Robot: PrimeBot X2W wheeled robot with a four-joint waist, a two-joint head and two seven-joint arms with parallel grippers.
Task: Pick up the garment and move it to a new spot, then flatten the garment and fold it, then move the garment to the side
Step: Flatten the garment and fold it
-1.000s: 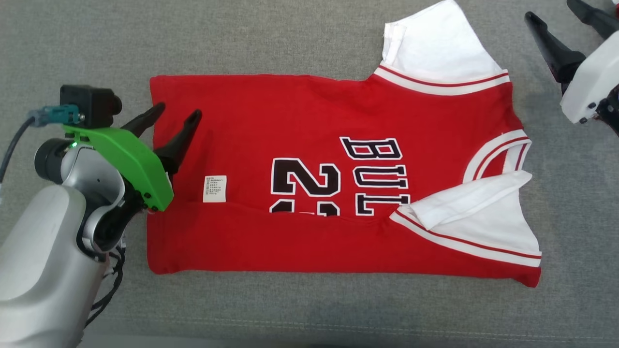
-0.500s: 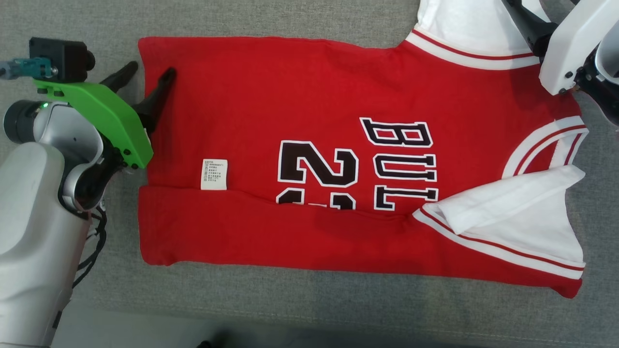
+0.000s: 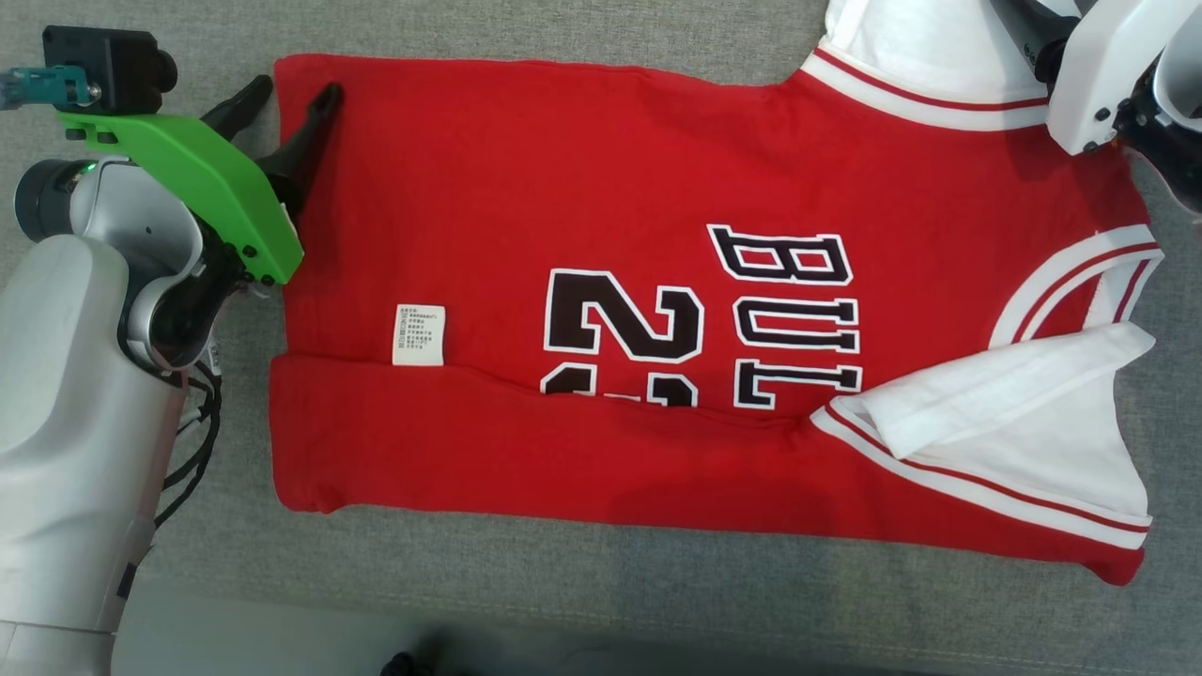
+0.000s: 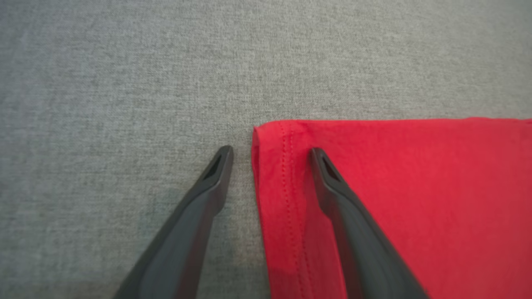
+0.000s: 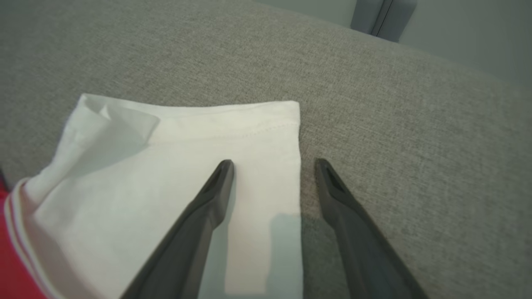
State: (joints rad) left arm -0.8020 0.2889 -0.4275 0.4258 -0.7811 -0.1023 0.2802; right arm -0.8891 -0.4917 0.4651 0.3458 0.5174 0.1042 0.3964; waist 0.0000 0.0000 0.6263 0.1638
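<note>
The garment (image 3: 610, 197) is a red jersey with white sleeves and black lettering, lying sideways on the grey surface with its near long edge folded over the print. My left gripper (image 3: 289, 89) stands open at the far hem corner (image 4: 270, 137), one finger on the red cloth and the other on the grey fabric. My right gripper (image 5: 274, 164) stands open over the far white sleeve (image 5: 187, 166), straddling its right edge. In the head view its white housing (image 3: 1103, 75) covers the far right shoulder. Nothing is held.
The grey upholstered surface (image 3: 582, 601) runs all around the jersey, with its front edge low in the head view. A white care label (image 3: 418, 334) lies on the red cloth. Beyond the surface's far edge stands a pale wall (image 5: 465, 29).
The head camera has tilted and the whole picture shifted. My left gripper went from mid-hem to the far hem corner. My right gripper moved in over the far white sleeve.
</note>
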